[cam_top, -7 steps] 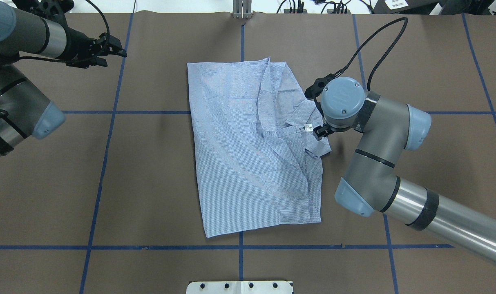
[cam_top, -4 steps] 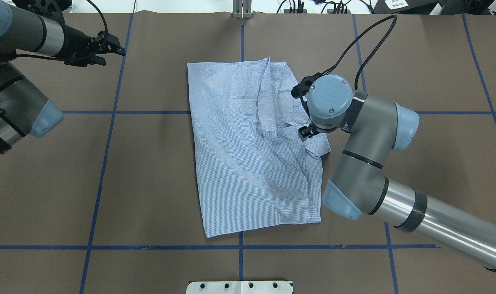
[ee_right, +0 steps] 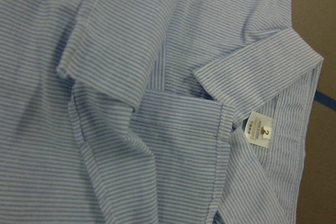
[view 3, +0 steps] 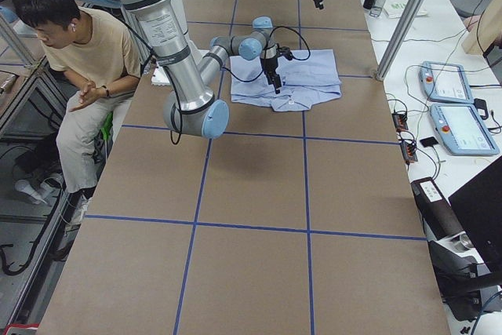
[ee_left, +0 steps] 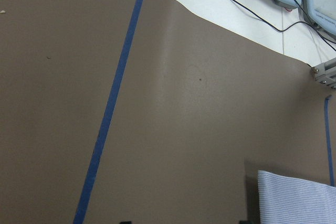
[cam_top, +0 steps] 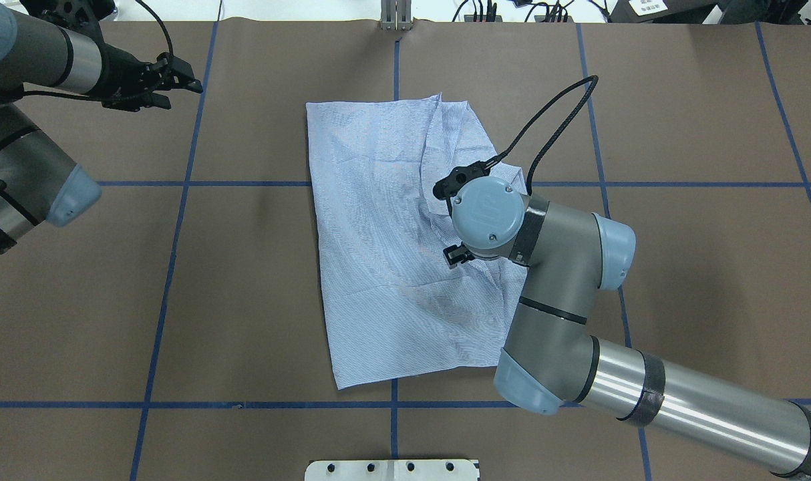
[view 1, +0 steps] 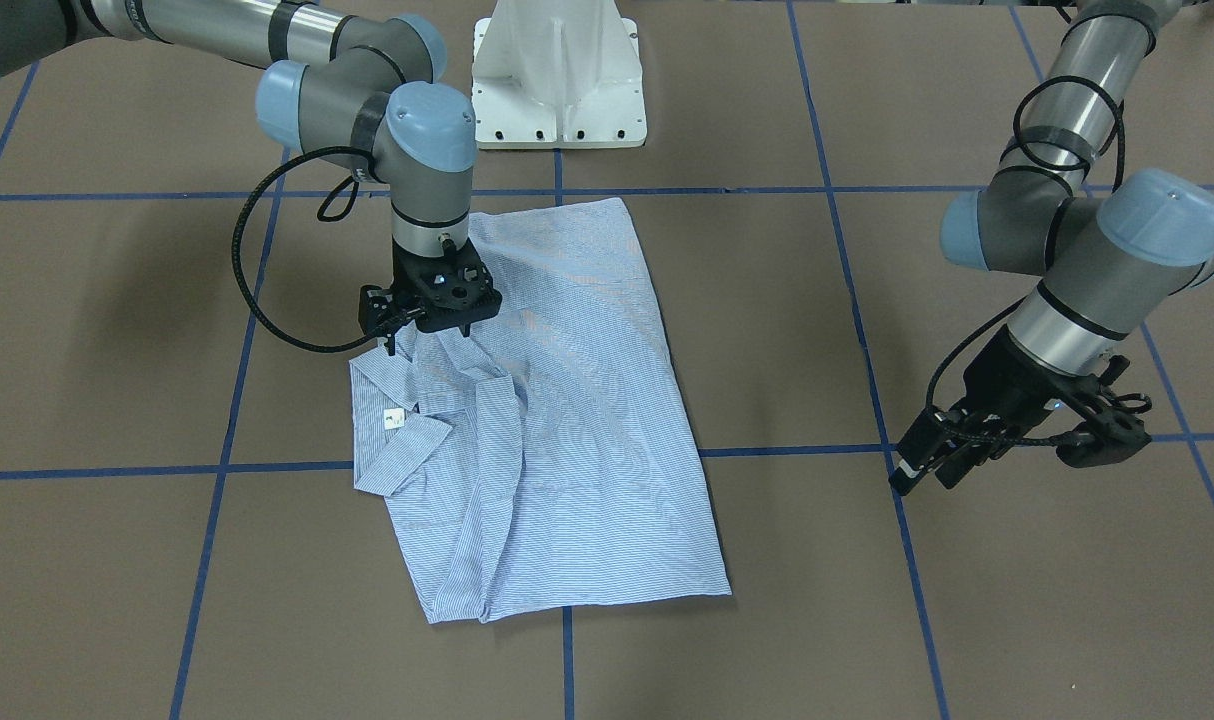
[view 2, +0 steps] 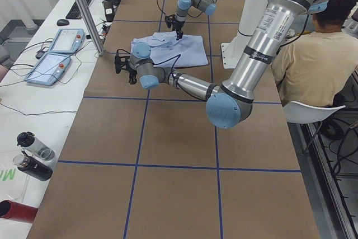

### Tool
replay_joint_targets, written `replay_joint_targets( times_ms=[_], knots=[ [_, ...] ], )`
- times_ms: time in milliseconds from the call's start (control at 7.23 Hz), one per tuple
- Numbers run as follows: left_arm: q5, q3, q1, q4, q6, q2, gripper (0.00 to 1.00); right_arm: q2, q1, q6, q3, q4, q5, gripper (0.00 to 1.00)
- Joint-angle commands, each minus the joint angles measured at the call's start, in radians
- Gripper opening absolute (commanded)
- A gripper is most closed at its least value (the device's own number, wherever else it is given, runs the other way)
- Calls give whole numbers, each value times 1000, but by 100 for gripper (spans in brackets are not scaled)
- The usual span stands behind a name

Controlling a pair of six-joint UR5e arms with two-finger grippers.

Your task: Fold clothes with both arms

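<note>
Lying flat at mid-table (cam_top: pixel 245 300), the part-folded shirt (cam_top: pixel 379 254) is found unshifted. Right gripper (view 1: pixel 427 332): carried inward from the collar (view 1: pixel 407 445) edge to above the shirt's middle; fingers wide open, holding nothing. A fresh grasp point is judged sought. Left gripper (cam_top: pixel 190 77), farthest: fingers parted, empty, held off the cloth.

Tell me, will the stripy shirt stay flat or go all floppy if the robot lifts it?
Probably floppy: the shirt lies in soft wrinkles and folds, so it would likely droop from wherever it is pinched. It looks thin, so probably light. The loose collar may flop over.
</note>
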Motion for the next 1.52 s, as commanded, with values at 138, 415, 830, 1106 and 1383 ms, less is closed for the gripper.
replay_joint_targets(
  times_ms=[138,415,830,1106,1383],
  knots=[
    [0,-4,1,1,0,1,74,-35,-40,3,40,-2,-7,100],
    [0,-3,1,1,0,1,74,-63,-54,-11,39,-2,-5,100],
    [0,-5,1,1,0,1,74,-63,-19,-49,31,0,2,100],
    [0,-7,-2,1,0,1,74,-73,4,-106,10,3,-4,100],
    [-18,-20,-15,6,0,-1,74,-108,50,-159,5,9,7,100]
  ],
)
